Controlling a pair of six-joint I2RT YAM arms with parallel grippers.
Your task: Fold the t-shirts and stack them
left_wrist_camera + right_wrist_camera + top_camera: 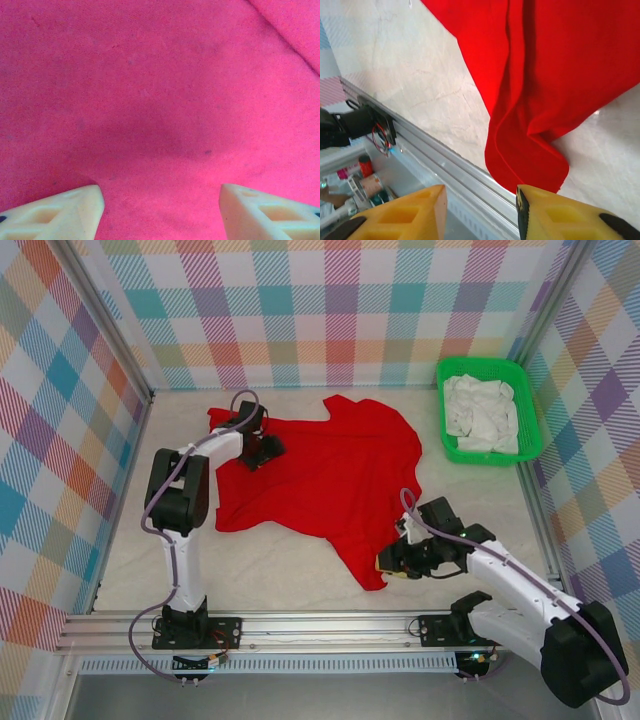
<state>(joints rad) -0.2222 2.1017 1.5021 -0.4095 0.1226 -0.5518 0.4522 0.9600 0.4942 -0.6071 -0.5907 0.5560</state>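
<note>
A bright red t-shirt [340, 480] lies spread and rumpled on the pale table, plain red side up. My left gripper [265, 452] rests low over its upper left part, near a sleeve. In the left wrist view that gripper [159, 200] is open, its cream fingers apart above flat red t-shirt cloth [160, 100]. My right gripper [388, 562] sits at the shirt's near lower corner. The right wrist view shows this gripper [480, 200] open, with yellow fingers and nothing between them. The t-shirt's folded corner [530, 155] lies just beyond its right fingertip.
A green basket [478, 365] with crumpled white cloth [480, 410] stands at the back right. An aluminium rail [330, 625] runs along the table's near edge, close under the right gripper. Plaid walls close in the left, back and right sides.
</note>
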